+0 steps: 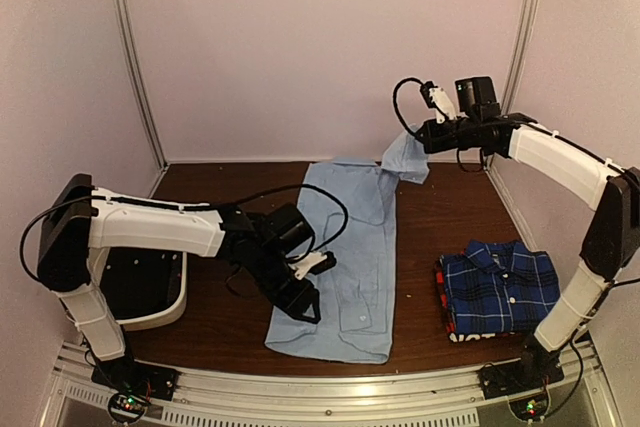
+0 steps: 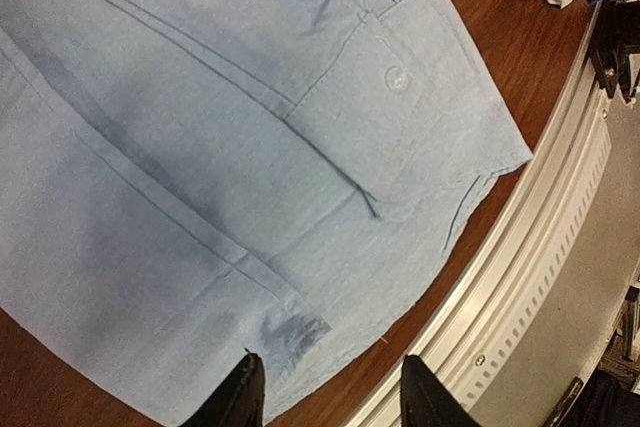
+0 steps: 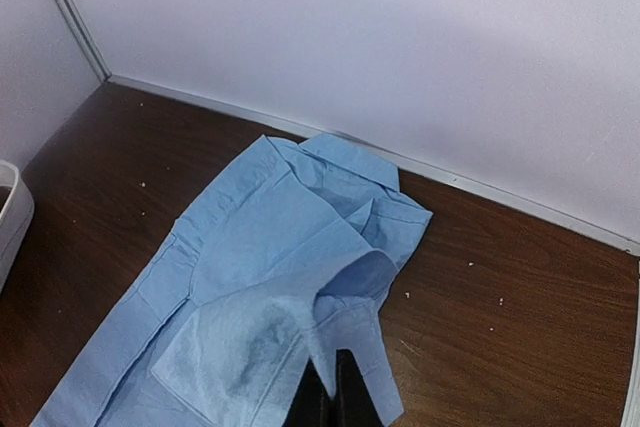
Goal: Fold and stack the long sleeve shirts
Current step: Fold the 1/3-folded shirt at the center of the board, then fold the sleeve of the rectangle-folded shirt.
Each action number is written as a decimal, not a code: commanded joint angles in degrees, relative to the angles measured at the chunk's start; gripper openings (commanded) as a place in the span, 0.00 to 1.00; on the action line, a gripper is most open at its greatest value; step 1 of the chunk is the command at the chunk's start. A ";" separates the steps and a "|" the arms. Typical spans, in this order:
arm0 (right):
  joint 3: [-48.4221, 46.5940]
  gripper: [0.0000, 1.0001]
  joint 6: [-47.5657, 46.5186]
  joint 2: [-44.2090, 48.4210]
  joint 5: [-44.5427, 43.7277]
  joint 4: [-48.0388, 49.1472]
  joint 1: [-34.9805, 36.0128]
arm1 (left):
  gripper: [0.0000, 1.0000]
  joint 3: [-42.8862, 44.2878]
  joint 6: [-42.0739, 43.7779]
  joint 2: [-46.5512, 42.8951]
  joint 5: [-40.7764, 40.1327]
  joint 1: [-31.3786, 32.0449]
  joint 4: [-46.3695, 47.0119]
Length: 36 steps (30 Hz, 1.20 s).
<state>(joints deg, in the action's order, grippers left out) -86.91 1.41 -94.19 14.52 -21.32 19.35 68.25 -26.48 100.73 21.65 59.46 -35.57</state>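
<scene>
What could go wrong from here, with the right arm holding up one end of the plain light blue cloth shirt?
1. The right gripper is shut on a raised flap of the light blue shirt; pulling may drag the flat part and undo the folded-in sleeve cuff.
2. The left gripper hangs open over the hem, pinning nothing, so the shirt may slide toward the metal front rail.

Shirt between bin and stack

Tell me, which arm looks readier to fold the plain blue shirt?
Right, probably: the right hand is shut on a lifted part of the light blue shirt; the left hand hangs open above its hem.
</scene>
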 commanded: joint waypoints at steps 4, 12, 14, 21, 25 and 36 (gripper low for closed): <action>-3.86 0.02 -5.21 -2.06 -2.97 -8.57 7.45 | 0.49 -2.62 -4.87 -6.91 -0.93 -5.87 4.19; -3.66 0.02 -6.12 -8.65 -6.57 -11.80 18.04 | 0.50 -9.94 -11.31 -15.31 -3.76 -16.31 8.31; -4.62 0.02 -6.39 -10.97 -7.55 -13.06 20.37 | 0.50 -11.36 -11.76 -16.02 -3.99 -17.51 8.66; -8.83 0.02 -7.31 -16.59 -10.49 -19.01 26.35 | 0.50 -13.98 -12.51 -16.69 -4.35 -18.30 10.30; -11.94 0.02 -7.95 -17.51 -13.59 -24.32 29.61 | 0.50 -14.28 -12.38 -16.59 -4.27 -18.74 10.93; -20.73 0.04 -7.09 -15.94 -25.25 -36.61 34.35 | 0.49 -14.15 -11.60 -15.34 -2.81 -19.16 12.42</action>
<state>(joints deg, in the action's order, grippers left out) -104.84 -6.04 -112.25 -3.90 -51.46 52.23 54.48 -38.30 85.23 18.09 40.80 -26.11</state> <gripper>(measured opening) 0.044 0.495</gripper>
